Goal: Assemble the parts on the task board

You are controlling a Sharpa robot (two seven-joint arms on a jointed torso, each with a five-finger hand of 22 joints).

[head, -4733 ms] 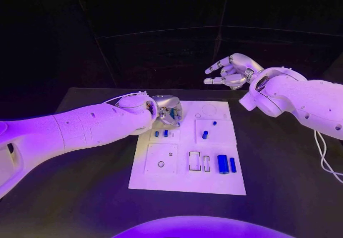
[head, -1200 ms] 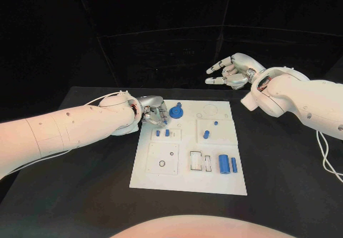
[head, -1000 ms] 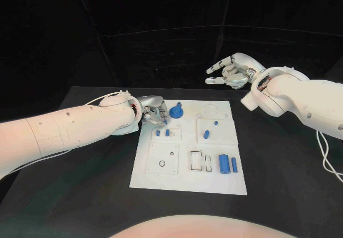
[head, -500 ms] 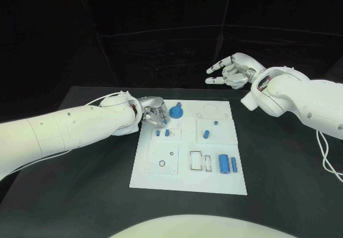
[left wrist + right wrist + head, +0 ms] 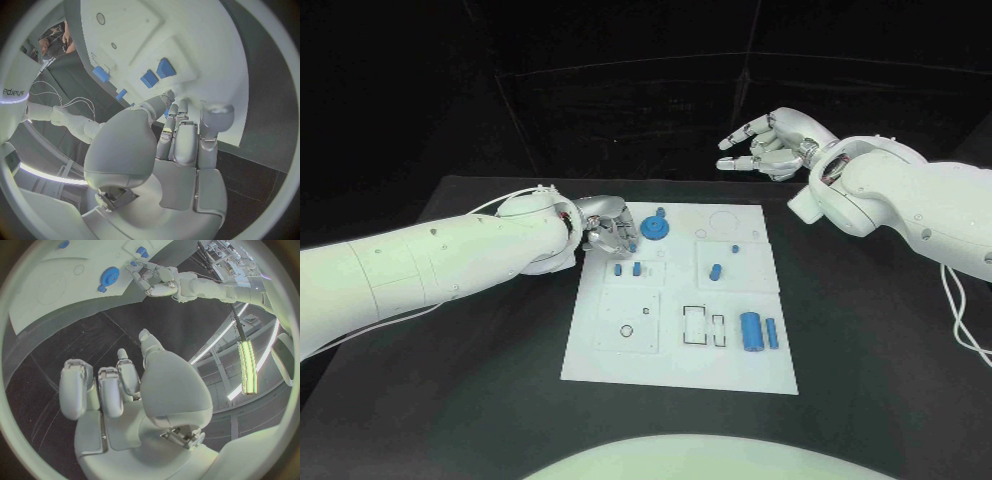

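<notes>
We see two bulky white arms with small dark screw holes. A thin white cable [image 5: 956,310] loops beside the right arm. Both hands, left [image 5: 609,232] and right [image 5: 769,143], are silver.

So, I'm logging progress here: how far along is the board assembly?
Early. A round blue part sits at the task board's far end, seemingly placed. The left hand works beside it; what it holds is unclear. The right hand hovers empty off the board. Two small blue pieces and two blue cylinders lie loose.
</notes>
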